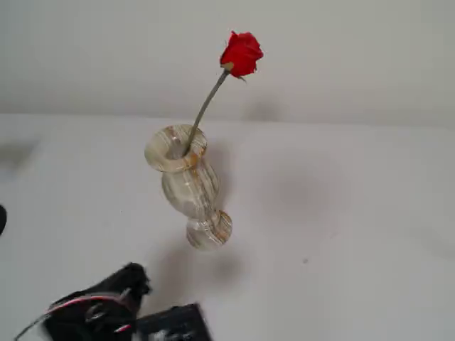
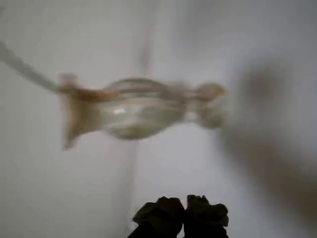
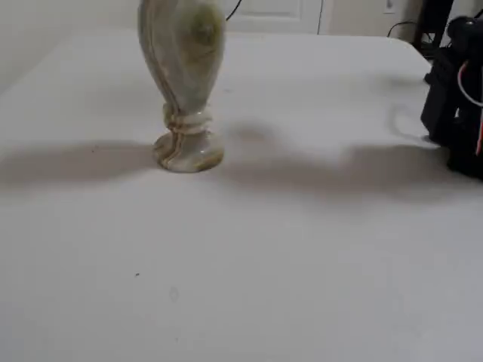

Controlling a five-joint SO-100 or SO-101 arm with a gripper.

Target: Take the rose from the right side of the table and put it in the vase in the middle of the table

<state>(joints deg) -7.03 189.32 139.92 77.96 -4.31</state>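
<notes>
The rose (image 1: 241, 53) stands in the marbled vase (image 1: 186, 181), its thin stem leaning out of the flared rim to the upper right. The vase stands upright on the white table (image 1: 341, 234). In a fixed view from table height, only the vase's body and foot (image 3: 183, 83) show. The wrist view is blurred: the vase (image 2: 138, 106) lies sideways across it with the stem (image 2: 22, 67) running off the left edge. My gripper (image 2: 184, 210) shows at the bottom with its two dark fingertips together, empty and well apart from the vase. The arm (image 1: 96, 309) sits at the lower left.
The arm's black body (image 3: 456, 98) stands at the right edge of the table-height view. A small dark speck (image 1: 305, 261) lies on the table right of the vase. A wall rises behind the table.
</notes>
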